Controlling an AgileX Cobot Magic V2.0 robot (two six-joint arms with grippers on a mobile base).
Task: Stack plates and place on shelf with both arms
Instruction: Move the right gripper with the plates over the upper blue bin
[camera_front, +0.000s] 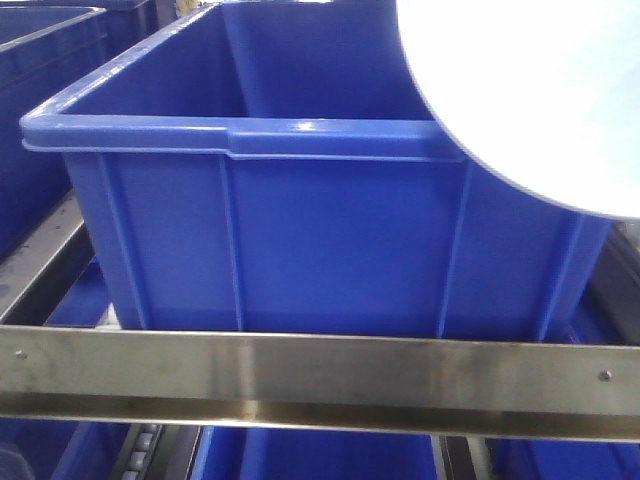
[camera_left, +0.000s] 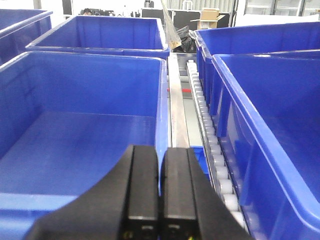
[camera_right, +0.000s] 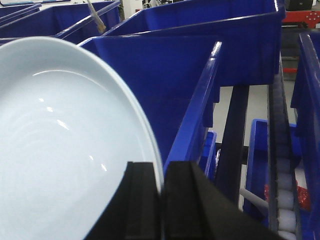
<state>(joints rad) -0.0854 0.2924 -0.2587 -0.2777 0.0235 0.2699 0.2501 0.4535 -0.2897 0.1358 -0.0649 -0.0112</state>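
Observation:
A pale bluish-white plate (camera_front: 540, 90) hangs tilted at the upper right of the front view, over the right corner of a blue crate (camera_front: 300, 240). In the right wrist view the plate (camera_right: 60, 150) fills the left side, and my right gripper (camera_right: 161, 200) is shut on its rim. Only one plate face shows; I cannot tell whether a second lies against it. My left gripper (camera_left: 160, 190) is shut with nothing between its fingers, hovering over the wall of a blue crate (camera_left: 75, 140). The shelf shows as a steel front rail (camera_front: 300, 375) under the crate.
Several big blue crates stand side by side on the rack, with another tier of crates below the rail (camera_front: 320, 455). A white roller track (camera_left: 210, 135) and a steel strip (camera_left: 177, 110) run between the crates. Boxes and clutter lie far behind (camera_left: 207, 17).

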